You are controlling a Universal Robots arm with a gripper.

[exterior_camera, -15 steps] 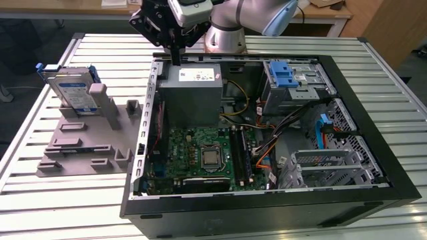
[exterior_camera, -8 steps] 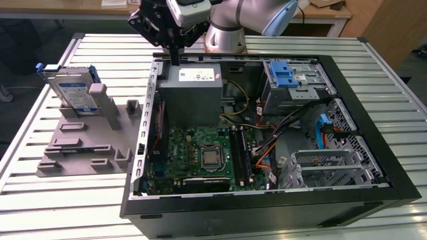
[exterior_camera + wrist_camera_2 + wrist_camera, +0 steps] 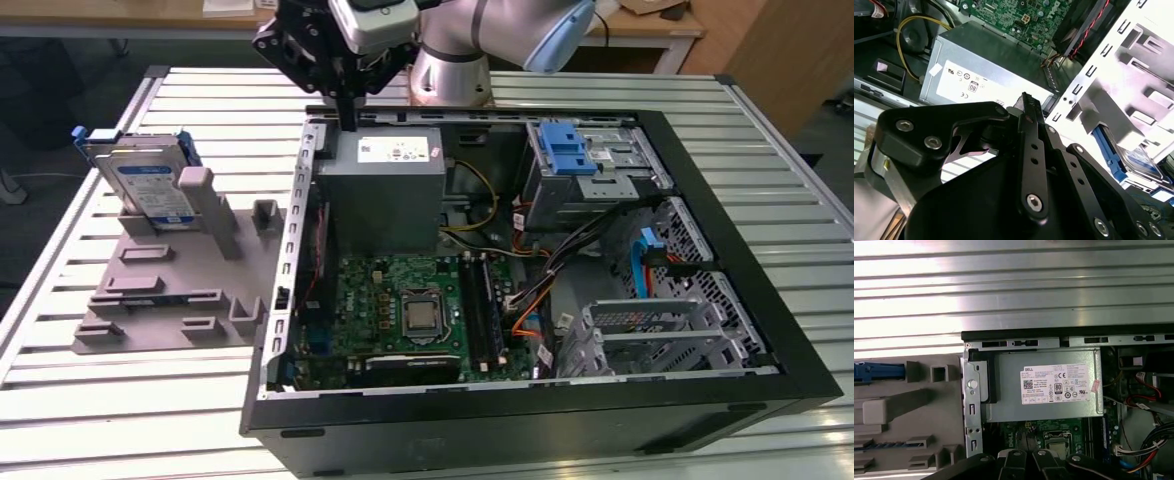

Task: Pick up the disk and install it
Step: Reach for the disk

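Note:
The disk (image 3: 144,182) stands on edge in a grey holder (image 3: 174,300) on the table, at the exterior view's left of the open computer case. It is a silver drive with a white-and-blue label and a blue carrier frame. A strip of its blue frame (image 3: 879,371) shows in the first wrist view, and part of the disk (image 3: 1134,162) in the second wrist view. My gripper (image 3: 350,118) hangs over the case's back wall, above the grey power supply box (image 3: 387,185), well apart from the disk. Its black fingers (image 3: 1030,130) are pressed together with nothing between them.
The black computer case (image 3: 747,300) lies open on a slatted metal table (image 3: 160,420). Inside are a green motherboard (image 3: 400,310), a silver drive cage with a blue latch (image 3: 581,150), cables and metal bays (image 3: 667,320). The grey holder has several upright posts.

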